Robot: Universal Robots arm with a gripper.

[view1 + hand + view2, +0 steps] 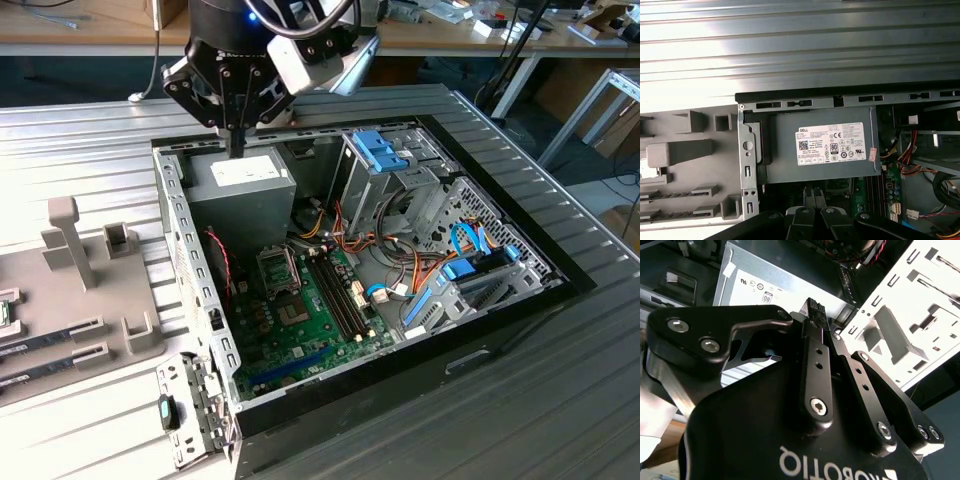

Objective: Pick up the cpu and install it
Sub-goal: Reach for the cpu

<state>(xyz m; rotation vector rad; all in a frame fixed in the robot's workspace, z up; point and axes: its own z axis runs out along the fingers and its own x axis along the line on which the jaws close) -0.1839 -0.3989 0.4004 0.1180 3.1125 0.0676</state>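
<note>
Hovering over the power supply (240, 185) with jaws together, the gripper (237, 148) could strike it if lowered here.

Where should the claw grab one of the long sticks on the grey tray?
Probably by its two long sides, near the middle, coming straight down from above. The stick lies long and thin along the tray with nothing over it, so the claw could likely pinch across its narrow width.
</note>
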